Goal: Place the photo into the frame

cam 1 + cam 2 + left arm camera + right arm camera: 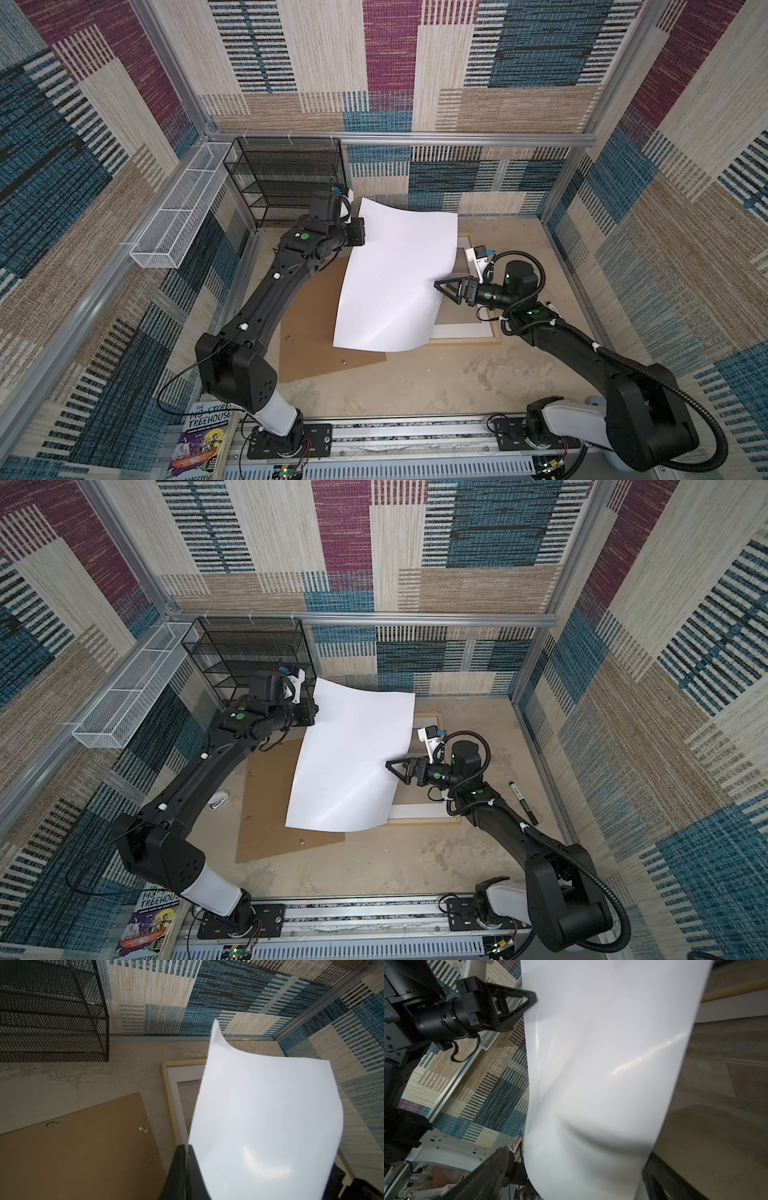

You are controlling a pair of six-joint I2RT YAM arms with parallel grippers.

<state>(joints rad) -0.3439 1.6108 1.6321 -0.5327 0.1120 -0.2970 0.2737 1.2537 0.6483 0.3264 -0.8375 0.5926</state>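
Left fingers (177,1172): closed on one edge of the photo (399,274).
Right fingers (492,1172): spread wide, straddling the opposite edge, not gripping.
Photo: airborne, bowed, white back up, spanning both sets of fingers.
Frame (169,1095): flat on tabletop (436,386) beneath right fingers, white mat (187,1071) inside.

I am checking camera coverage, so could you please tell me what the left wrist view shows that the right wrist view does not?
Only the left wrist view shows the black mesh rack and the metal clips on the brown backing board. Only the right wrist view shows the white mesh basket and the left arm's wrist joint. Both show the photo, its curling white back towards the camera, the pale wooden frame with its white mat, and the left gripper shut on the photo's edge.
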